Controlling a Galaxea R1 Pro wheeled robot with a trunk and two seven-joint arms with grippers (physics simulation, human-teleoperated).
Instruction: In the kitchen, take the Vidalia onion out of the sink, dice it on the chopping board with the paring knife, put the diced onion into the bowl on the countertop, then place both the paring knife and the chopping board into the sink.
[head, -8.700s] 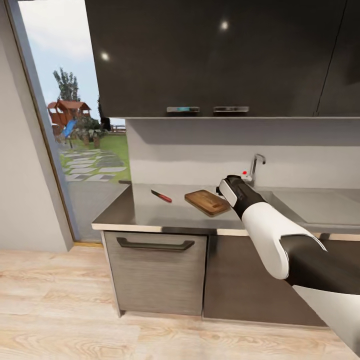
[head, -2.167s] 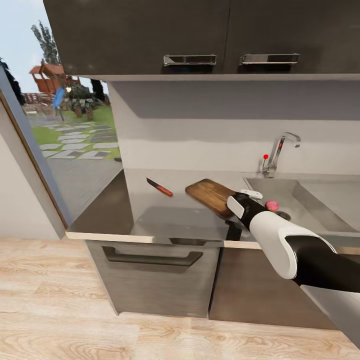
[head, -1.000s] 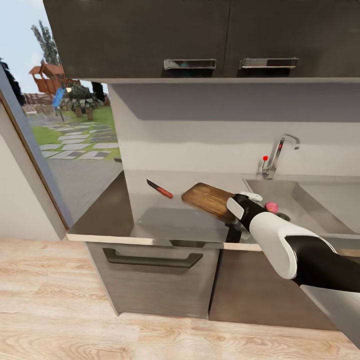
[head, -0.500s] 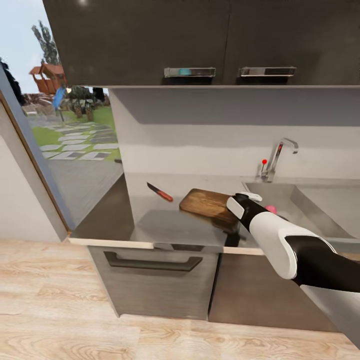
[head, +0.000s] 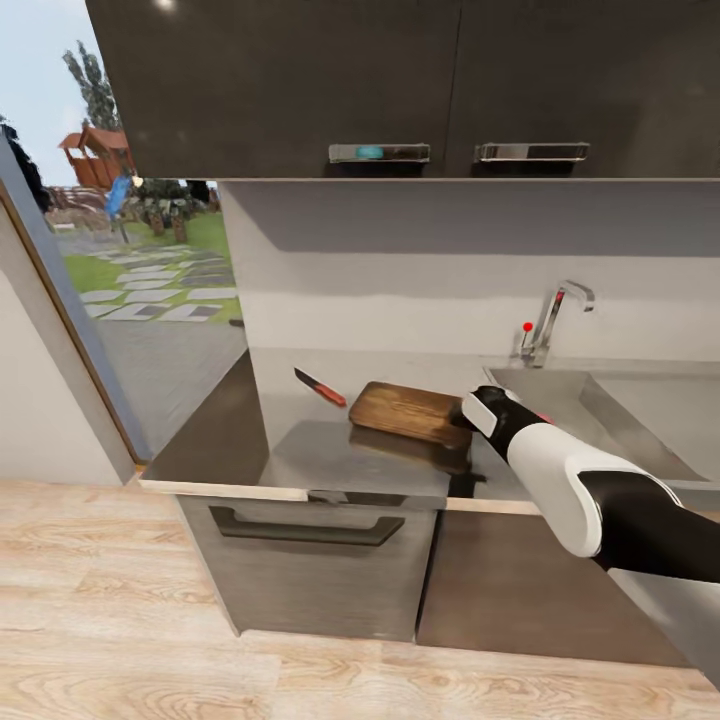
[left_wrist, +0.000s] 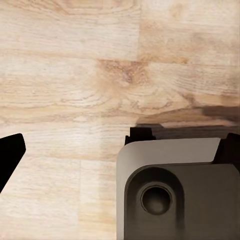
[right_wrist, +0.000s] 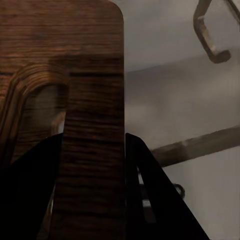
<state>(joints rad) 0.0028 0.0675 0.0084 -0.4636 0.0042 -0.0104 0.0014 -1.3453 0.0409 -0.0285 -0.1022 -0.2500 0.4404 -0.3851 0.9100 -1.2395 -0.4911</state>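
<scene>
Onion cannot be made out at this moment; the right forearm crosses the near left corner of the sink, where it would lie. Largest in the head view are the dark wall cupboards above and the long glossy desk with its pale front edge, a drawer front below it and a wood floor in front. The sink is set into the desk at the right, with a chrome tap and a red knob at its far edge. The brown chopping board sits left of the sink, its right end at the right claw, lifted a little off the desk with its reflection below. In the right wrist view the board runs between the two dark fingers, which pinch its edge. The small knife, red handle and dark blade, lies on the desk just left of the board, apart from it. The left wrist view shows the floor and one dark finger; whether the left claw is spread I cannot tell.
</scene>
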